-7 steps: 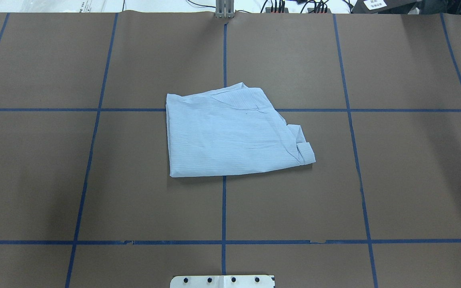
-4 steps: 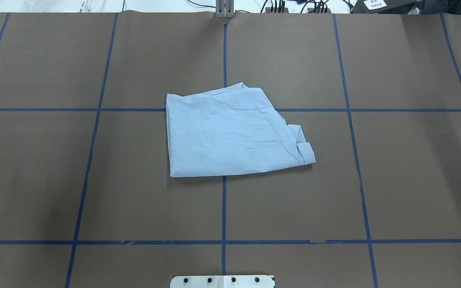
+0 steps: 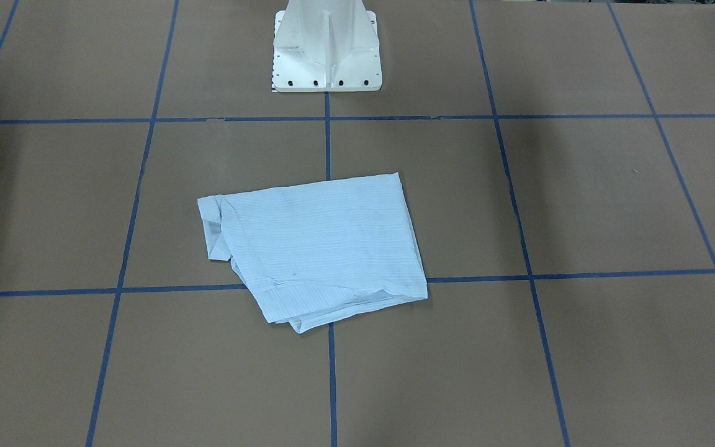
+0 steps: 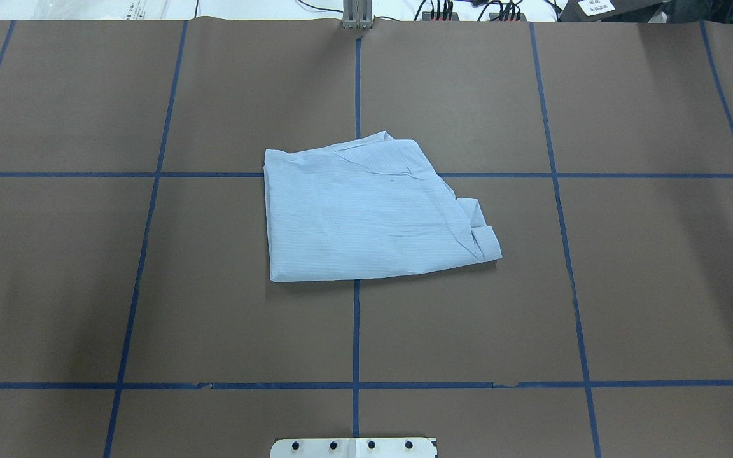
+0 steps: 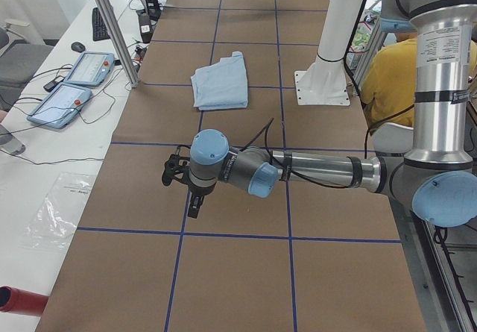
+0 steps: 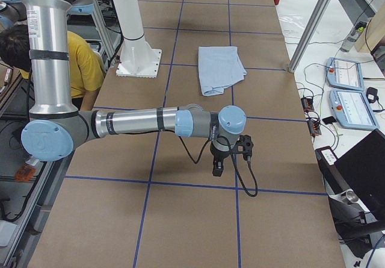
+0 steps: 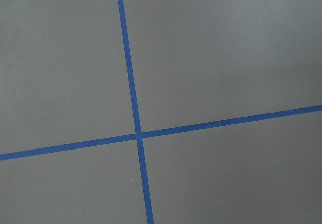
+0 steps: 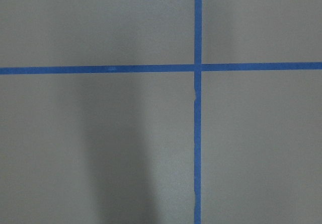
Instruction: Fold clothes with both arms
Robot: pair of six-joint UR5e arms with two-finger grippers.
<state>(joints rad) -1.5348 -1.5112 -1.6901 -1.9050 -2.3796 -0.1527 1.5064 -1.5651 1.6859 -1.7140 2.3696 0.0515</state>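
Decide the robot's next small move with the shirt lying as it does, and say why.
Probably bring the right arm in toward the small flap jutting from the robot's-right edge of the shirt, to tuck it in. The shirt lies folded flat, only that flap breaks its outline, and the flap is on the right arm's side; the left arm is parked at the opposite end.
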